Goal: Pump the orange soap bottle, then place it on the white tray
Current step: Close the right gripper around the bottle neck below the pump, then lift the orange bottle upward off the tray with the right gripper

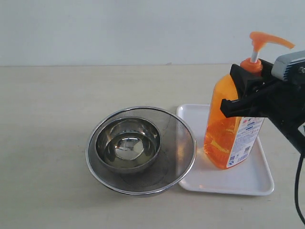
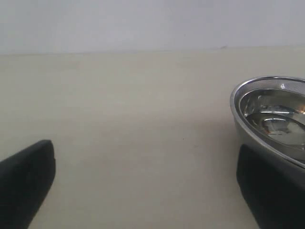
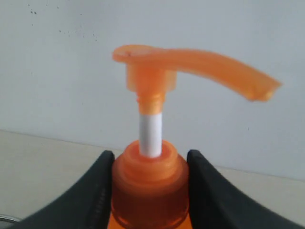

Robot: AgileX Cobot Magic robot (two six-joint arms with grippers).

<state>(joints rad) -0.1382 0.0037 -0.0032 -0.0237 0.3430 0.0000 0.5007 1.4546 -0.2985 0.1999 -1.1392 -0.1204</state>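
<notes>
orange soap bottle (image 1: 228, 133) | tilted over white tray (image 1: 248, 179) | right claw (image 1: 229, 89) clamps neck

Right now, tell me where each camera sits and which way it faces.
Exterior: apart from the robot, looking down at table, bowls, tray, bottle; right end effector shows.
Left wrist: behind the open left end effector, low, facing the wall across the table.
Right wrist: behind the right end effector, level with the bottle's pump; both fingers show.
Shared: exterior and left wrist see the bowls; exterior and right wrist the bottle.
</notes>
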